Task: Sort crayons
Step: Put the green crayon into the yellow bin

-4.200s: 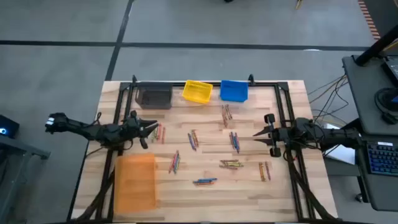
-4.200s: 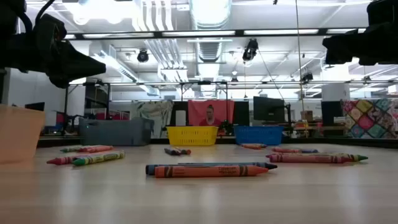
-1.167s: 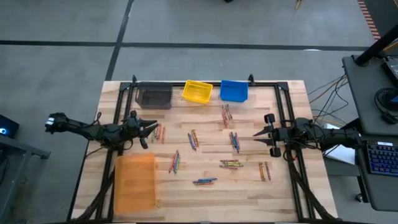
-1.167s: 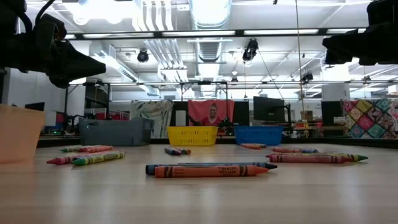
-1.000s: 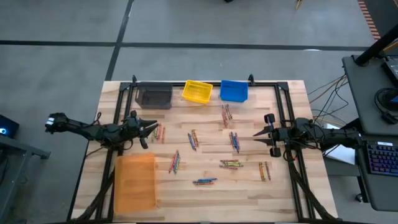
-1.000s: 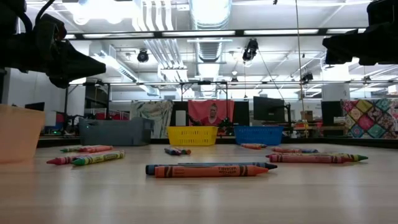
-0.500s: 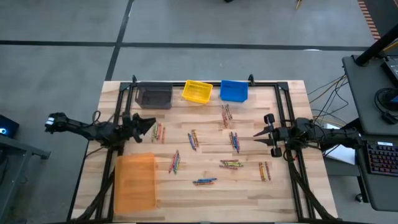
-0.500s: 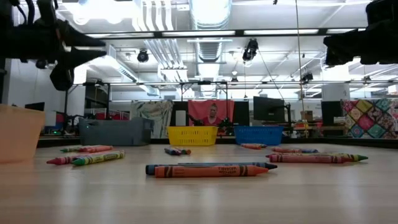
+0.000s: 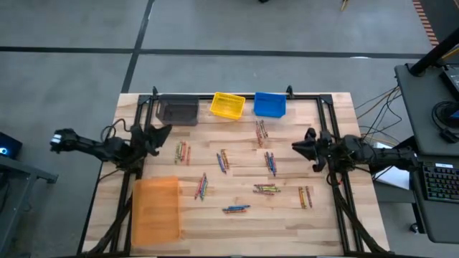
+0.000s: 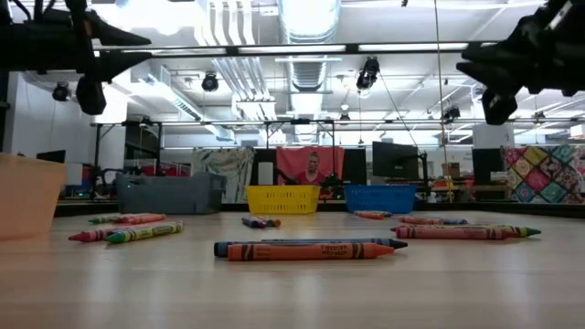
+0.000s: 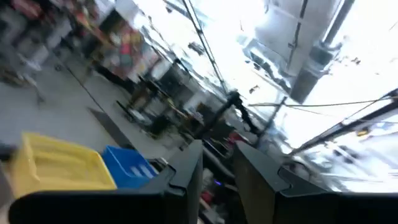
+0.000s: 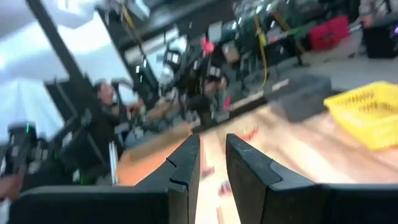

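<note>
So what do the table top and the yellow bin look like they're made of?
Table top: looks like pale wood, seemingly bare, with plank seams and grain showing. Yellow bin: probably moulded plastic, its walls an open lattice in the low view, though finer detail is unclear.

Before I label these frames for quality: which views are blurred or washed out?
Both wrist views are motion-smeared, the left one blown out by ceiling light; low view keeps the nearest crayons crisp, the yellow bin behind softer; high view is evenly lit.
</note>
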`<action>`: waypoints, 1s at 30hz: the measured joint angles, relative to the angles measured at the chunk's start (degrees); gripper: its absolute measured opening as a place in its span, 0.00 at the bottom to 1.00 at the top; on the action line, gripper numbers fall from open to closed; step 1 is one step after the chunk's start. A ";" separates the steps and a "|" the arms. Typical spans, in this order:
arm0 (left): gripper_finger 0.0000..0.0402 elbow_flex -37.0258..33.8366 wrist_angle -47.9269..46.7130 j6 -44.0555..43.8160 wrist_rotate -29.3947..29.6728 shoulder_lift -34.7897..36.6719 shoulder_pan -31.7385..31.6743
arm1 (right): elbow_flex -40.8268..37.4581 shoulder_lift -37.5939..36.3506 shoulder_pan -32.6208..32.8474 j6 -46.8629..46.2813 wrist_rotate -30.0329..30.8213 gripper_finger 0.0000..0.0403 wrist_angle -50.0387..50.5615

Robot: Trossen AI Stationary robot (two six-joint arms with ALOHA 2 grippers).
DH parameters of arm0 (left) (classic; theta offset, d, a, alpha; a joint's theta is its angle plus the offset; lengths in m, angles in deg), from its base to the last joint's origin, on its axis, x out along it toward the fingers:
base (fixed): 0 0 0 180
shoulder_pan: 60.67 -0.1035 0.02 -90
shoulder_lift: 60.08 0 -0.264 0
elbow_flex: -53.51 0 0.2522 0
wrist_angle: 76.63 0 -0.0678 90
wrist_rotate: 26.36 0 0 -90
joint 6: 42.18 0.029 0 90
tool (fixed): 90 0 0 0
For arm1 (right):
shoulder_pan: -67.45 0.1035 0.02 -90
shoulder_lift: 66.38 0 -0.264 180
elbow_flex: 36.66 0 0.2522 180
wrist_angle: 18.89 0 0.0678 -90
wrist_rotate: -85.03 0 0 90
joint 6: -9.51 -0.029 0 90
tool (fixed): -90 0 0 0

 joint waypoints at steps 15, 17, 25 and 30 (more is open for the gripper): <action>0.18 14.04 -11.01 -14.86 -8.23 -25.91 0.11 | 7.09 7.87 -0.39 -5.48 5.83 0.17 3.65; 0.18 19.55 -24.04 -16.72 -9.66 -27.10 0.11 | 8.02 9.19 -0.39 -5.46 5.83 0.17 3.42; 0.15 39.85 -83.90 -41.72 -10.18 -35.46 0.22 | 9.38 12.80 -0.39 -5.33 5.77 0.17 3.52; 0.12 44.88 -100.10 -52.23 -13.56 -42.20 0.22 | 9.38 14.41 -0.39 -5.35 3.85 0.17 3.68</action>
